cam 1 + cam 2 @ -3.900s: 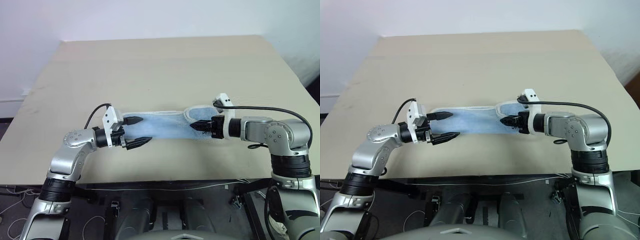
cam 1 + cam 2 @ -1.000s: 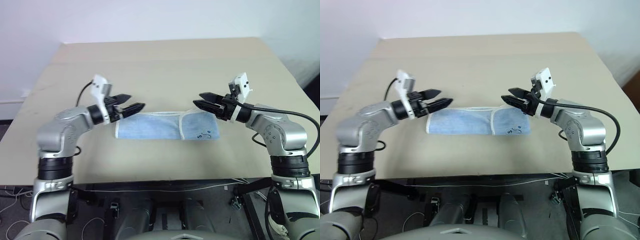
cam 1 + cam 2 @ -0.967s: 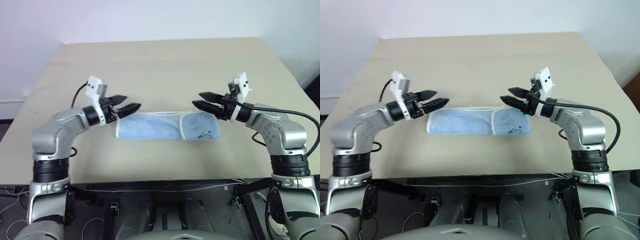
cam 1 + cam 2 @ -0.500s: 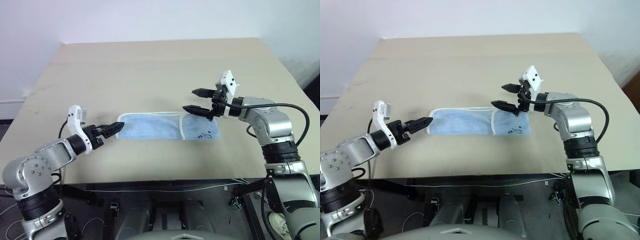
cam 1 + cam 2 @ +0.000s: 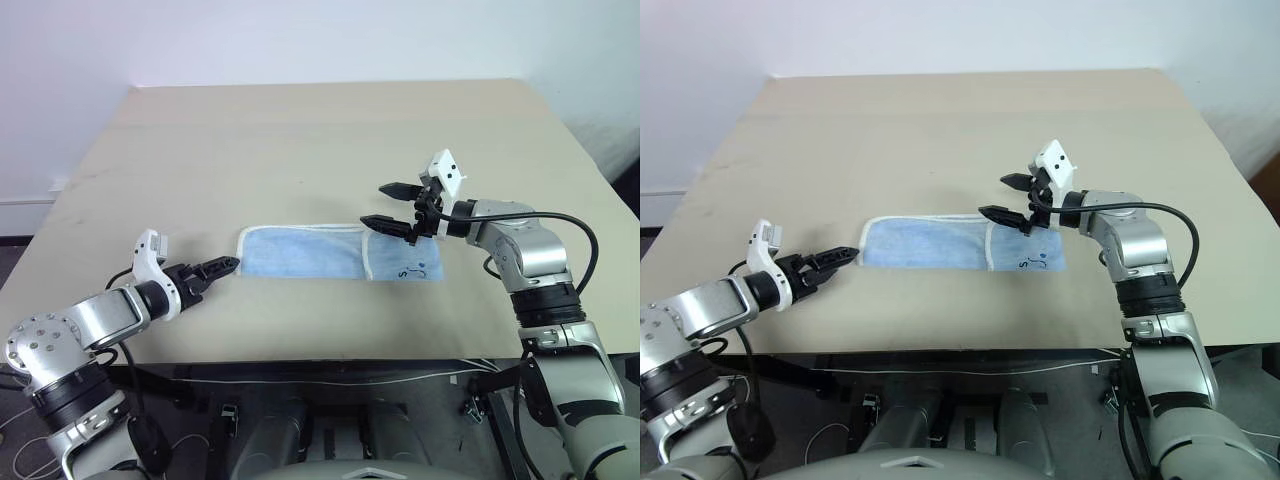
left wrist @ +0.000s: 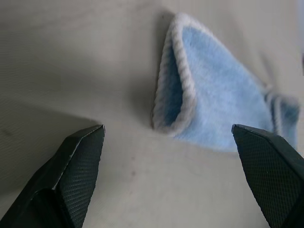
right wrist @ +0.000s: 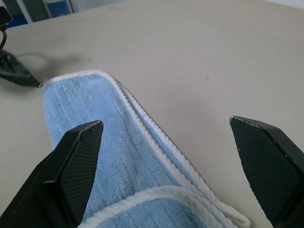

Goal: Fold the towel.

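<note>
The towel (image 5: 338, 253) lies flat near the middle of the table (image 5: 320, 140), folded into a long narrow band running left to right, with a shorter flap doubled over its right end and a small dark mark showing there.

Compared with a second ago, the left arm has dropped well down and pulled out to the left. Its left tool (image 5: 222, 266) was up level with the band's left end then; now it sits low over the table, its tips just beside the towel's left end. In the left wrist view the folded end gapes like a small pocket, white edging curling round it, and the two fingers (image 6: 78, 161) stand spread wide on either side, gripping nothing.

The right tool (image 5: 392, 207) has risen and shifted a little since then, and its jaws have spread: they were closer together a second ago, and now one finger is high and one low over the towel's doubled right end, released, with no cloth between them. The towel's band has not moved, but its right flap, held in the right tool then, now lies flat.

Hard to read: the dark mark is too small to make out. Whether the left tips actually touch the cloth or stop just short I cannot tell from the head views. The right wrist view cuts the towel off at its lower edge.
</note>
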Tool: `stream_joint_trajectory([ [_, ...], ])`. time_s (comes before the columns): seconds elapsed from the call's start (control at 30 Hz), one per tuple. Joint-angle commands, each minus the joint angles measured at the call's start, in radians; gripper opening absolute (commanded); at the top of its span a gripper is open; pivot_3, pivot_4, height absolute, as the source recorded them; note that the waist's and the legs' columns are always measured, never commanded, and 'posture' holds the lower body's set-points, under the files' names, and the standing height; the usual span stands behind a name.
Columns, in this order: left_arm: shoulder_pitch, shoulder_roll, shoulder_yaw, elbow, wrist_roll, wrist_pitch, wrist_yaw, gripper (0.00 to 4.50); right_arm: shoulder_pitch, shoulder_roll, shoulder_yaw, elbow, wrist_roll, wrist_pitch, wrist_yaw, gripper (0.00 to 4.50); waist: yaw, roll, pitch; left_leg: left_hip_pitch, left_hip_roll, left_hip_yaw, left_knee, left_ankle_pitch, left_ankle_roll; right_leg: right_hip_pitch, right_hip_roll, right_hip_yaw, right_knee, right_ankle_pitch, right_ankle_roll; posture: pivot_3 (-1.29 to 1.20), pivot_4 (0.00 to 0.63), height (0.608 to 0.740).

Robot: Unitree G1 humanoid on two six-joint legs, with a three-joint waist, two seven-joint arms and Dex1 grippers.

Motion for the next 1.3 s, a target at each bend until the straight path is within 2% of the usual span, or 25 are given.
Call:
stream_joint_trajectory([
  [0.03, -0.026, -0.047, 0.017, 0.052, -0.101, 0.008, 0.112, 4.50, -0.004, -0.004, -0.031, -0.047, 0.007, -0.010, -0.016, 4.49, 0.006, 0.000, 0.000, 0.000, 0.000, 0.000, 0.000, 0.000, 0.000, 0.000, 0.000, 0.000, 0.000, 0.000, 0.000, 0.00, 0.150, 0.740],
  [0.23, -0.024, -0.070, -0.030, 0.126, -0.298, -0.062, 0.304, 4.50, 0.008, -0.011, -0.042, -0.055, 0.004, -0.010, -0.043, 4.49, 0.012, 0.000, 0.000, 0.000, 0.000, 0.000, 0.000, 0.000, 0.000, 0.001, 0.000, 0.000, -0.001, 0.000, 0.000, 0.00, 0.150, 0.740],
  [0.4, 0.012, -0.022, -0.165, 0.180, -0.543, -0.223, 0.470, 4.50, 0.020, -0.014, -0.054, -0.058, -0.002, -0.017, -0.067, 4.49, 0.012, 0.000, 0.000, 0.000, 0.000, 0.000, 0.000, 0.000, 0.000, 0.001, -0.001, 0.000, 0.000, 0.000, 0.000, 0.00, 0.150, 0.740],
  [0.53, 0.042, 0.037, -0.290, 0.178, -0.706, -0.330, 0.508, 4.50, 0.031, -0.016, -0.061, -0.061, -0.004, -0.023, -0.085, 4.49, 0.011, 0.000, 0.000, 0.000, 0.000, 0.000, 0.000, 0.000, 0.000, 0.001, -0.001, 0.001, 0.000, 0.000, 0.000, 0.00, 0.150, 0.740],
  [0.73, 0.097, 0.063, -0.360, 0.125, -0.734, -0.427, 0.493, 4.50, 0.049, -0.014, -0.065, -0.088, 0.002, -0.023, -0.110, 4.49, 0.010, 0.000, 0.000, 0.000, 0.000, 0.000, 0.000, 0.000, 0.000, 0.001, -0.001, 0.001, 0.000, 0.000, 0.000, 0.00, 0.150, 0.740],
  [0.87, 0.121, 0.087, -0.372, 0.112, -0.734, -0.454, 0.465, 3.63, 0.064, -0.018, -0.066, -0.105, 0.001, -0.025, -0.119, 4.50, 0.009, 0.000, 0.000, 0.000, 0.000, 0.001, -0.001, 0.000, 0.000, 0.001, -0.001, 0.002, -0.001, 0.000, 0.000, 0.00, 0.150, 0.740],
  [1.2, 0.109, 0.117, -0.402, 0.124, -0.734, -0.534, 0.470, 0.13, 0.071, -0.024, -0.069, -0.102, -0.008, -0.039, -0.132, 4.50, 0.009, 0.000, 0.000, -0.001, 0.000, 0.001, -0.002, 0.000, 0.000, 0.000, -0.001, 0.002, -0.001, 0.000, -0.001, 0.00, 0.150, 0.740],
  [1.3, 0.101, 0.125, -0.413, 0.128, -0.734, -0.548, 0.464, 0.02, 0.077, -0.027, -0.065, -0.105, -0.015, -0.046, -0.131, 4.50, 0.009, 0.000, 0.000, -0.001, 0.000, 0.001, -0.002, 0.000, 0.000, 0.000, -0.001, 0.002, -0.002, 0.000, -0.001, 0.00, 0.150, 0.740],
])
